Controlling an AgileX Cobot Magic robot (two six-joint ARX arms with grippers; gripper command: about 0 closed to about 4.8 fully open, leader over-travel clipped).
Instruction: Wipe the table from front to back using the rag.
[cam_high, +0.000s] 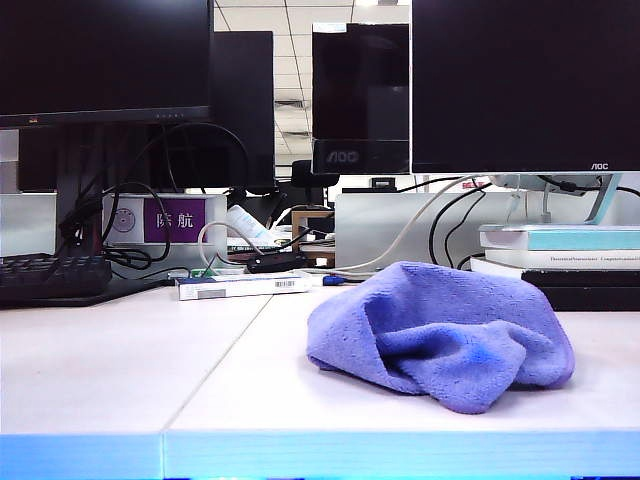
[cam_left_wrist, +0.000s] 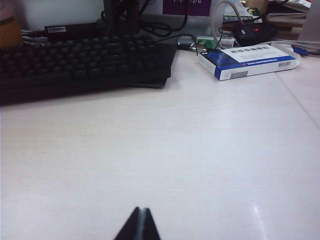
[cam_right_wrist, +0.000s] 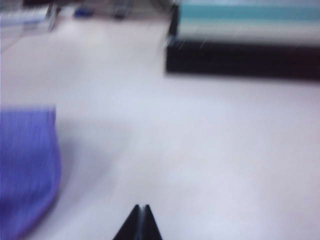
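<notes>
Rag (cam_high: 440, 335) lies rumpled on table (cam_high: 120, 370) at 4 o'clock, untouched; left gripper (cam_left_wrist: 139, 225) and right gripper (cam_right_wrist: 139, 222) both closed, empty: open right jaws before descending onto it.

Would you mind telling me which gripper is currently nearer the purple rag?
Right. The right gripper, shut, hovers over bare table with the rag just beside it. The left gripper, also shut, sits near the keyboard, no rag in its view.

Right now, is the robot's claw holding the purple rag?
No, the rag lies loose on the table, and the shut right gripper is beside it.
</notes>
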